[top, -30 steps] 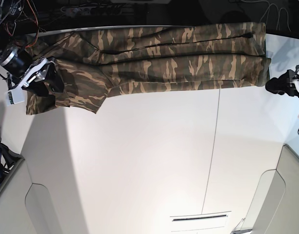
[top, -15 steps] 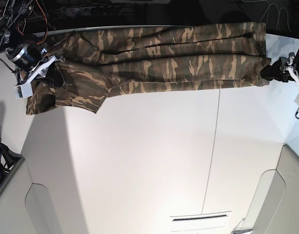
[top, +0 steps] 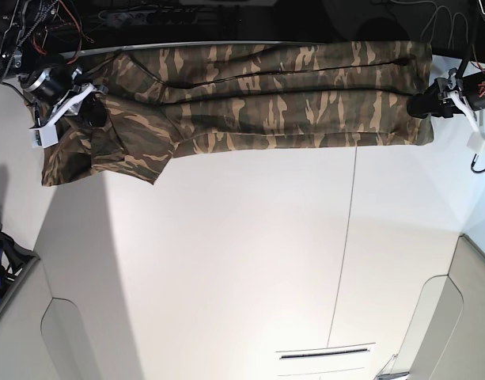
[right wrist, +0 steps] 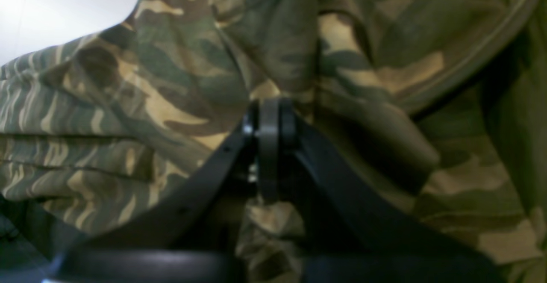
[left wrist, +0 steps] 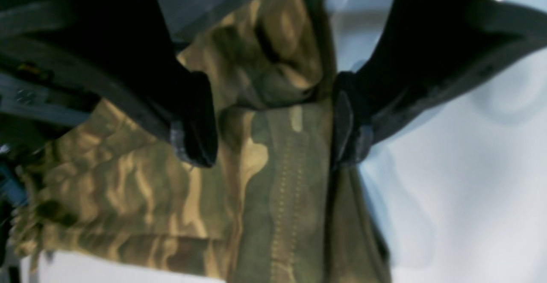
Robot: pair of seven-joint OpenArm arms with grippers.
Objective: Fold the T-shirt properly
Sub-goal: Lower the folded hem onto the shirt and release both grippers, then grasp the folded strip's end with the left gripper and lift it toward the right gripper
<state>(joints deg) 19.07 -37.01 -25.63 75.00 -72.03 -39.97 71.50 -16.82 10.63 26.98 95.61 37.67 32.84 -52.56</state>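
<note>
The camouflage T-shirt (top: pixel 266 95) lies folded into a long band along the far side of the white table (top: pixel 242 261). One sleeve (top: pixel 76 154) sticks out toward the front at the view's left. My left gripper (top: pixel 422 104) is at the band's right end. In the left wrist view it (left wrist: pixel 271 120) is open, with its fingers (left wrist: pixel 194 120) on either side of a stitched hem (left wrist: pixel 286 180). My right gripper (top: pixel 90 111) is at the shoulder by the sleeve. In the right wrist view it (right wrist: pixel 269 116) is shut, and bunched fabric (right wrist: pixel 171 103) converges on its tips.
Cables and electronics (top: pixel 36 24) crowd the dark strip behind the table's far edge. A seam (top: pixel 345 253) runs down the tabletop. Grey panels stand at the lower left (top: pixel 20 332) and lower right (top: pixel 464 317).
My left gripper moved from beside the shirt's right end down toward its edge. My right gripper moved along the sleeve toward the shoulder.
</note>
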